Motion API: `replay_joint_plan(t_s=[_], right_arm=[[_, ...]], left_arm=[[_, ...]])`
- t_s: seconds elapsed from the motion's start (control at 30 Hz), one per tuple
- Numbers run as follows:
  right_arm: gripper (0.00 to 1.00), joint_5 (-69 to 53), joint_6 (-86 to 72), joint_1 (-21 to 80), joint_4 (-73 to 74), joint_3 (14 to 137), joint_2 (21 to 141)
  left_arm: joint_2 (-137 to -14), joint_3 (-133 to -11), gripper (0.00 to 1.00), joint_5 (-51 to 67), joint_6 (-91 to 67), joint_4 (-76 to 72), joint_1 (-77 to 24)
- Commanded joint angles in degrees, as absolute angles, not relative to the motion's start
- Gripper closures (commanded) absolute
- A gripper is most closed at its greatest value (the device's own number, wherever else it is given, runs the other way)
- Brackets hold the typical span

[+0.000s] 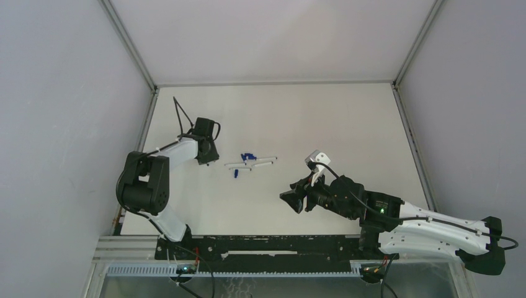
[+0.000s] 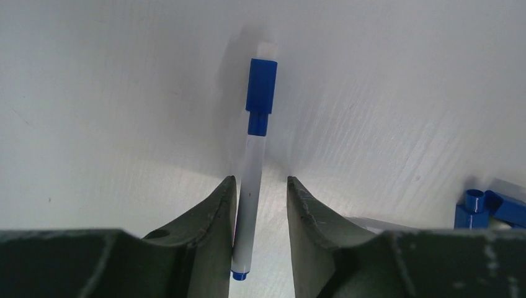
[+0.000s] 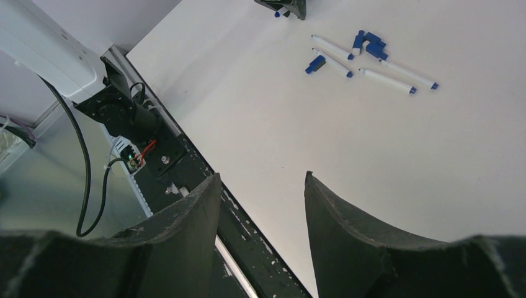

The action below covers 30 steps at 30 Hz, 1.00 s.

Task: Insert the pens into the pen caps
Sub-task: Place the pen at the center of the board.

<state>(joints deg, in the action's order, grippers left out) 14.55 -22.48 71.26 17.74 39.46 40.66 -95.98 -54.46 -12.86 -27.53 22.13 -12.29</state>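
In the left wrist view a white pen (image 2: 250,186) with a blue cap (image 2: 261,87) on its far end lies on the table between my left gripper's (image 2: 260,181) jaws. It rests against the left finger (image 2: 214,217), with a gap to the right finger, so the gripper is open. From above, the left gripper (image 1: 206,155) is down at the table, left of the loose pens (image 1: 251,163) and blue caps (image 1: 248,155). My right gripper (image 1: 291,202) hovers open and empty nearer the front. Its view shows the uncapped pens (image 3: 386,81) and loose caps (image 3: 372,45) far ahead.
One blue cap (image 1: 236,174) lies apart just in front of the pens. Loose caps (image 2: 474,208) sit close to the left gripper's right side. The black base rail (image 3: 186,161) runs along the near table edge below the right gripper. Grey walls enclose the white table (image 1: 322,118).
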Motion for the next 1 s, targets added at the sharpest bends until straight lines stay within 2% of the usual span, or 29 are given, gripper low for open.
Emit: replay_joint_plan(t_s=[0.0,0.27,0.5,0.53,0.57,0.83,0.97], right_arm=[[0.40,15.4,-22.3,70.9,17.2,39.7,39.9],[0.40,15.4,-22.7,70.4,17.2,39.7,40.1],[0.40,14.7,-22.8,70.3,16.8,39.7,40.8],[0.40,14.7,-22.8,70.2,16.8,39.7,40.9],[0.40,14.6,-22.7,70.1,16.8,39.7,41.0],[0.40,13.5,-22.4,69.7,16.1,39.7,41.9],[0.40,13.2,-22.5,69.5,16.1,39.7,42.0]], left_arm=[[-94.2,-56.3,0.59,-11.6,-27.6,21.4,-12.0],[-94.9,-56.9,0.53,-8.5,-26.7,20.3,-12.1],[-94.0,-56.2,0.42,-10.4,-27.9,21.1,-12.6],[-93.5,-55.9,0.29,-10.6,-28.2,21.1,-12.6],[-93.1,-55.8,0.26,-10.7,-28.2,21.2,-12.6],[-90.7,-56.8,0.24,-12.4,-27.4,23.0,-16.7],[-90.2,-56.6,0.33,-12.4,-27.8,23.0,-17.5]])
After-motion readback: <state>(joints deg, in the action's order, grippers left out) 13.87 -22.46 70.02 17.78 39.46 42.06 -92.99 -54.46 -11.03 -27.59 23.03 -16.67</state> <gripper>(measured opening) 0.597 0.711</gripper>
